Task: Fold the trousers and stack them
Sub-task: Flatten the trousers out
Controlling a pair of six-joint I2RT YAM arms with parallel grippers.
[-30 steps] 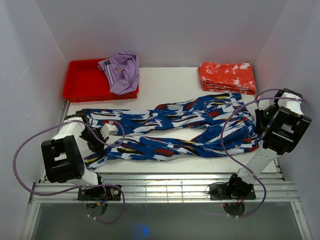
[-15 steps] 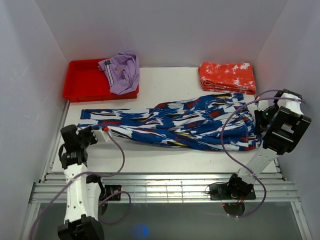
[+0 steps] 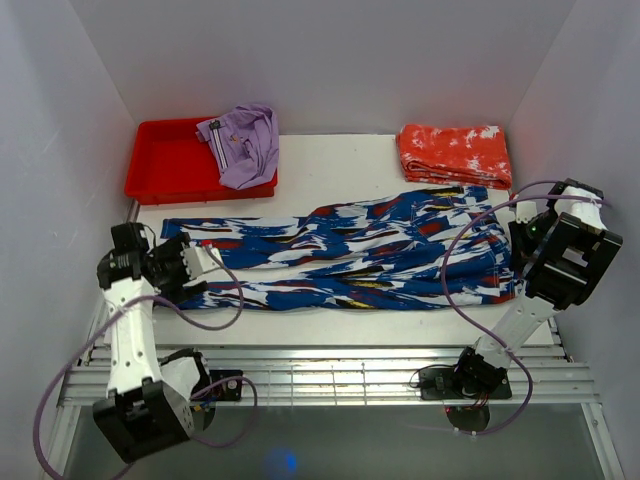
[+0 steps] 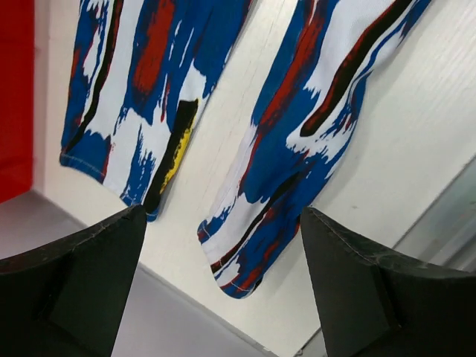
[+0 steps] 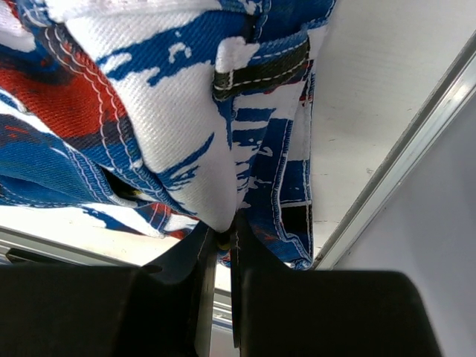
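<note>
Found the trousers (image 3: 350,250) spread lengthwise across the white table (image 3: 330,165), thin fabric in a busy blue, white and black streaked print with red and small yellow patches. Saw the waist at the right, bunched and pinched in the right gripper (image 5: 223,236), one belt loop showing. Saw both legs running left, hems slightly apart, bare table between.

One trousers (image 3: 350,250), two other garments (image 3: 245,145) — one tray (image 3: 160,170)
</note>
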